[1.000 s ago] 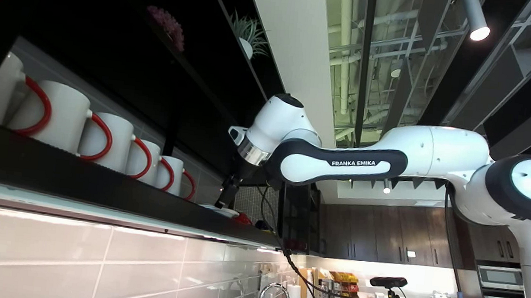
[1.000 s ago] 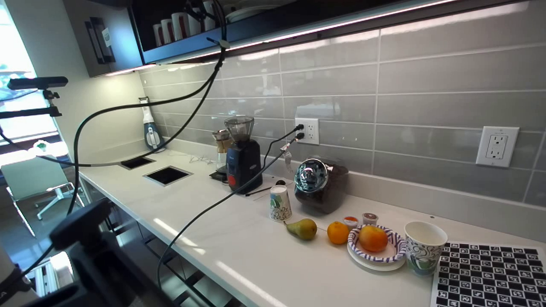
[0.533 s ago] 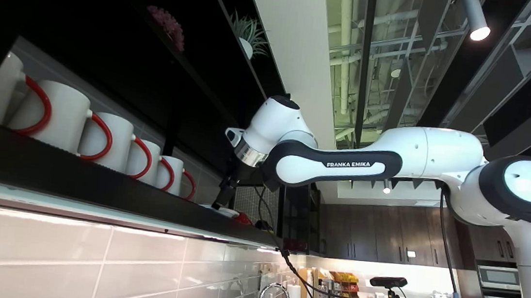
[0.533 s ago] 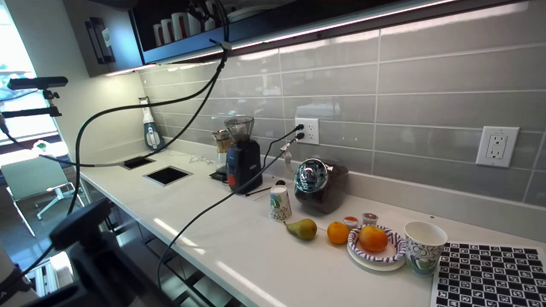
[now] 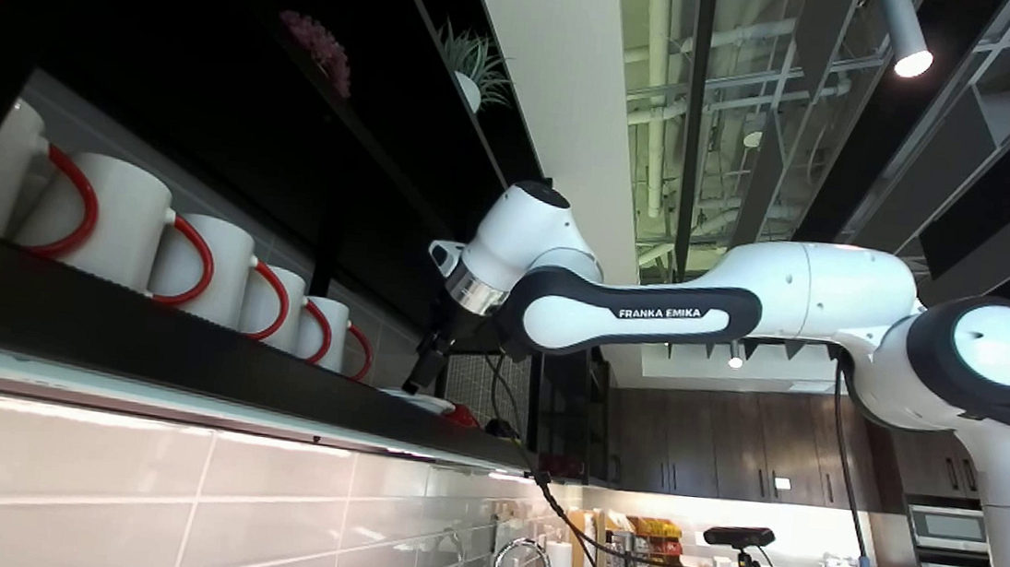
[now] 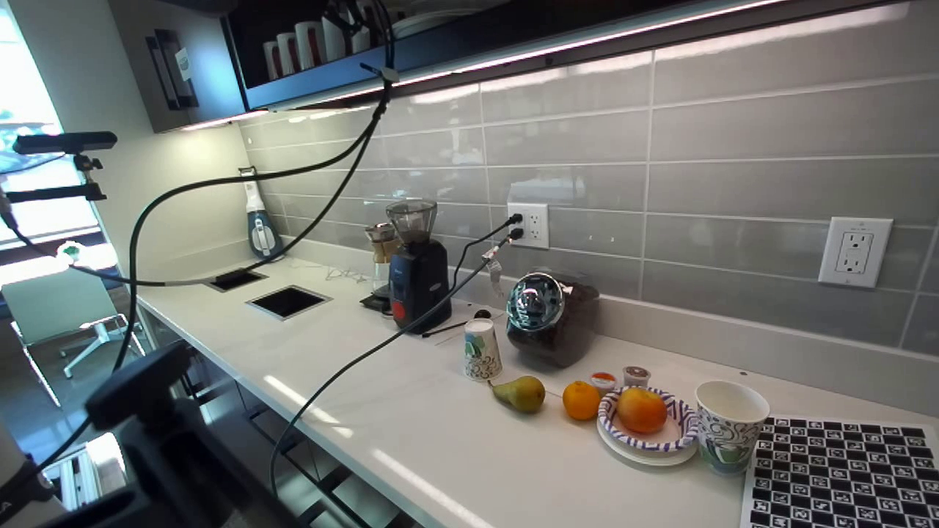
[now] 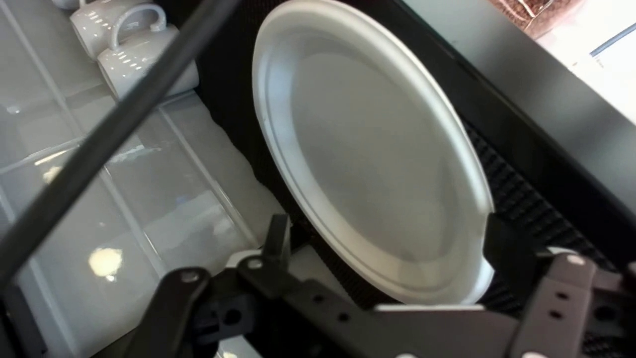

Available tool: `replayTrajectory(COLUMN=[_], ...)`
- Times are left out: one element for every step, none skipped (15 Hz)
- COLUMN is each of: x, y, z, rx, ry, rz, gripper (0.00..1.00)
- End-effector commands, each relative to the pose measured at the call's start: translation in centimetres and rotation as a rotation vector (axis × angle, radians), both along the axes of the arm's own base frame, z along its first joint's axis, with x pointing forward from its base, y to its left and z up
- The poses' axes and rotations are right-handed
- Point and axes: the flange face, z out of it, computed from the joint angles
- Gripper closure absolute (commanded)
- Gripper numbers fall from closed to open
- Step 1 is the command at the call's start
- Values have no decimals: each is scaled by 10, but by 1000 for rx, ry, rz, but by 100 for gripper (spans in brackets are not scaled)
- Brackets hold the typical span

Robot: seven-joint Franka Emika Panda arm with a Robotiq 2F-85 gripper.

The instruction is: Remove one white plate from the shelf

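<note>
The white plate (image 7: 372, 144) lies on the black shelf (image 7: 541, 124), its face towards the wrist camera. It shows nearly edge-on in both exterior views (image 5: 430, 402) (image 6: 433, 23). My gripper (image 7: 385, 241) is open at the plate's near end. In the wrist view the right fingertip overlaps the plate's right rim; whether it touches is unclear. The left fingertip stands apart from the left rim. In an exterior view the gripper (image 5: 422, 377) points down at the plate, just above the shelf's front edge (image 5: 184, 347). The gripper also shows, dark and partly cut off, in an exterior view (image 6: 346, 18).
White mugs (image 5: 117, 223) with red handles stand on the same shelf. A red object (image 5: 462, 415) lies beside the plate. White mugs (image 7: 144, 59) also show at the wrist view's upper left. A black cable (image 6: 385, 73) hangs from the arm. Fruit and cups (image 6: 730, 425) stand on the counter.
The arm and gripper have shifted slightly left and down in an exterior view, mostly in the first half second. The hanging cable has swayed a little. The plate shows no visible movement.
</note>
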Motion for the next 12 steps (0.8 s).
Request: replayTrajectory(x=[6, 6, 6, 6, 6, 5, 5, 4, 4, 4, 4, 3], y=[-3, -3, -3, -2, -2, -1, -1, 0, 1, 1, 2, 3], z=[10, 10, 9, 8, 8, 8, 8, 8, 8, 8, 8, 8], rx=[-41, -42, -44, -44, -37, -31, -29, -29, -29, -30, -30, -31], ry=[-26, -23, -16, -13, -8, -1, 5, 11, 12, 15, 17, 20], rz=[1, 2, 5, 6, 9, 14, 16, 19, 20, 20, 23, 26], gripper=[0, 0, 0, 0, 0, 0, 0, 0, 0, 0, 0, 0])
